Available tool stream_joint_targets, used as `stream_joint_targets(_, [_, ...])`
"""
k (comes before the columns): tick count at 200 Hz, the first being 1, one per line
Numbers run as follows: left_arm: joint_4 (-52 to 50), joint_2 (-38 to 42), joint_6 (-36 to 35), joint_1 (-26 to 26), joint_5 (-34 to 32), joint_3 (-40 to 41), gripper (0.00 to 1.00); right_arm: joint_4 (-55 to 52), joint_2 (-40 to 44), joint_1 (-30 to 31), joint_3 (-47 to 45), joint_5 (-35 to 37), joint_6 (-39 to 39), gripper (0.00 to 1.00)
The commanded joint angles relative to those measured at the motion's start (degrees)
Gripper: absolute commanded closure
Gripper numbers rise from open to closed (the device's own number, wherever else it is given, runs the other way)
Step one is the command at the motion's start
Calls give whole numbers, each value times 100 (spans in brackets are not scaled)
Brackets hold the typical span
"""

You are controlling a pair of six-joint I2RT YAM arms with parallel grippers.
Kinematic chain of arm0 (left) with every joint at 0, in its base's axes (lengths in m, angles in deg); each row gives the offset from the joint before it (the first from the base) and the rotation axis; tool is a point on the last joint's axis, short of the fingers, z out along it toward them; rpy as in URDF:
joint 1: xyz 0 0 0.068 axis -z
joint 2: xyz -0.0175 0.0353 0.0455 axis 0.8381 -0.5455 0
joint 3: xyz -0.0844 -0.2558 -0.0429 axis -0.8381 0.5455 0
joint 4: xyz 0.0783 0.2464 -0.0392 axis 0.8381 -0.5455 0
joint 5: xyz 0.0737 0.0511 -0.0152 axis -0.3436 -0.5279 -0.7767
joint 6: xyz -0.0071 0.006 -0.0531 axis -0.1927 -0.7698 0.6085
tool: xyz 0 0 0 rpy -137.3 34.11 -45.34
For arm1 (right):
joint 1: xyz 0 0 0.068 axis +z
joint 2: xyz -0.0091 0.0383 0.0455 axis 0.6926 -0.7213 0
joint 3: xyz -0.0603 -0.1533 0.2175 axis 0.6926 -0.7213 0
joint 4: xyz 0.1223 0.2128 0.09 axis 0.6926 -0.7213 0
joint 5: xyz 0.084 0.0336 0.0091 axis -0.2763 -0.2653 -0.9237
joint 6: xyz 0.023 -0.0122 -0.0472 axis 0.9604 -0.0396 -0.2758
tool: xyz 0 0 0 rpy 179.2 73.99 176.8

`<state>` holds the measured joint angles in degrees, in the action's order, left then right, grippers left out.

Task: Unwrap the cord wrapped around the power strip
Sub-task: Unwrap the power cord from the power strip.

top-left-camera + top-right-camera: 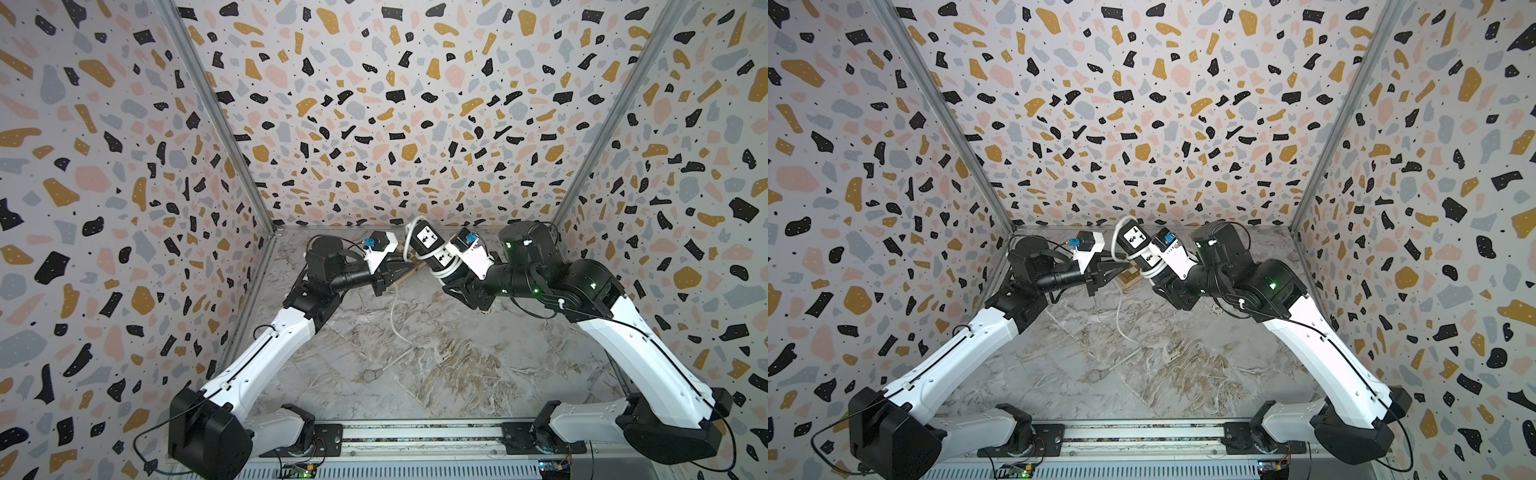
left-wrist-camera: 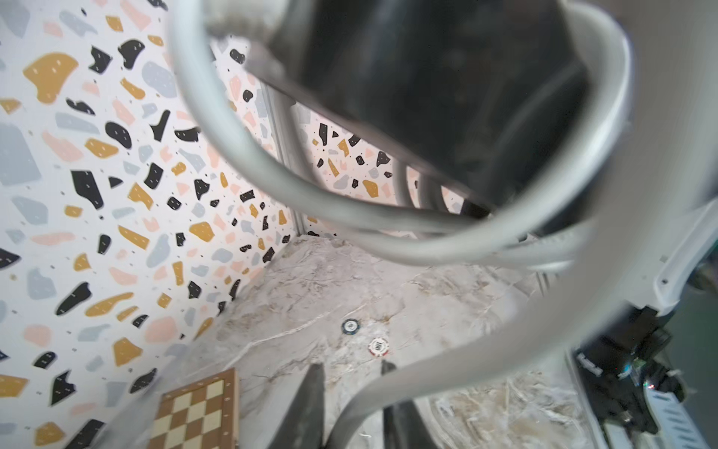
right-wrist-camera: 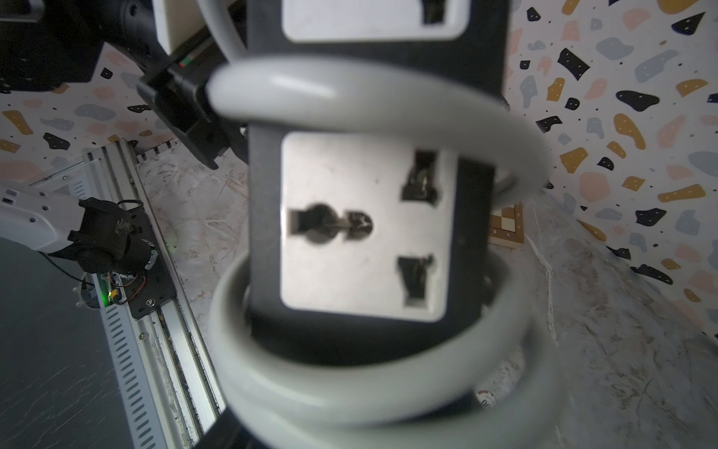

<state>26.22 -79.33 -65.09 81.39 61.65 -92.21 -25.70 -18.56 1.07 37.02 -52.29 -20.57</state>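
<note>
The black power strip (image 1: 427,246) (image 1: 1136,243) hangs tilted above the marble floor, its two white socket faces (image 3: 365,225) turned up. My right gripper (image 1: 448,281) is shut on its lower end; in the right wrist view the fingers are hidden behind coils. The white cord (image 3: 349,97) loops several times around the strip. One strand (image 1: 394,316) drops to the floor and ends in the plug (image 1: 371,375) (image 1: 1096,375). My left gripper (image 1: 409,264) (image 2: 351,367) is at the strip's left side, closing on a loop of the cord (image 2: 361,404) that runs between its fingers.
A small wooden chessboard (image 2: 194,412) (image 1: 1130,279) lies on the floor under the two grippers. A blue poker chip (image 2: 349,326) and a red-and-white one (image 2: 379,346) lie beside it. Patterned walls close in three sides, and the arms' base rail (image 1: 415,434) runs along the front.
</note>
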Motion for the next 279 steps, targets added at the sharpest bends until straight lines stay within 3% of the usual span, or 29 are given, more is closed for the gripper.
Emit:
stream_joint_targets(1, [-157,280,-212,24,96,17,99,381,175,-8,169,611,13,100])
stream_joint_targets(45, [-2422,874,-1144,20,-328,-685,100,238,254,-52,-235,1073,-132,100])
stream_joint_targets(89, [-4342,767,-1725,-34,-1055,-1426,100,-25,310,-61,-811,1078,-148,100])
stream_joint_targets(150, [-5157,494,-1847,-602,-1879,-1528,100,-720,398,-70,-1196,476,-353,100])
stream_joint_targets(179, [-5041,451,-1762,-729,-2131,-1209,100,-726,570,-70,-1224,598,-302,100])
stream_joint_targets(207, [-5025,379,-1562,-730,-2333,-902,48,-493,686,-70,-1081,468,-220,100])
stream_joint_targets(229, [-5359,390,-1567,-729,-2670,-1053,24,-288,693,-78,-896,628,-151,100])
stream_joint_targets(263, [-6161,419,-2136,-673,-3193,-1791,14,-274,524,-78,-379,803,-227,100])
stream_joint_targets(279, [-6399,345,-2534,-440,-2943,-2100,14,-274,451,-78,-175,721,-217,100])
